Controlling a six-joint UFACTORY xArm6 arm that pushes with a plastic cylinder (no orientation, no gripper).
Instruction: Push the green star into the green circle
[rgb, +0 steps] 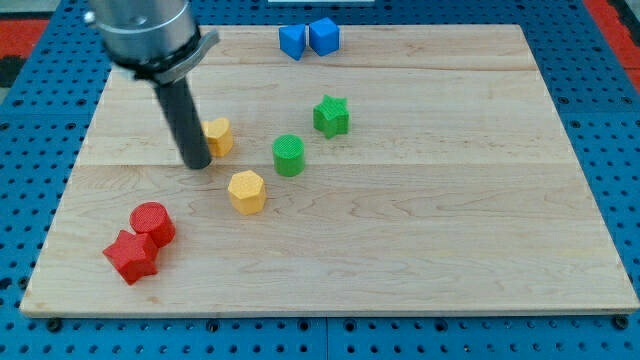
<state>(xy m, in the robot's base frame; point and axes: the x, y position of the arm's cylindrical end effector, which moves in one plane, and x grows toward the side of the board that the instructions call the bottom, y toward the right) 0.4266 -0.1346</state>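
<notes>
The green star (331, 115) lies on the wooden board right of centre top. The green circle (289, 155) sits just below and to the left of it, a small gap apart. My tip (196, 163) is at the board's left, touching or nearly touching the left side of a yellow block (218, 136). It is well to the left of the green circle and the green star.
A yellow hexagon (246, 191) lies below the green circle. A red circle (153, 223) and a red star (131, 256) sit together at the bottom left. Two blue blocks (309, 39) sit at the top edge. The board (450, 220) ends on a blue pegboard.
</notes>
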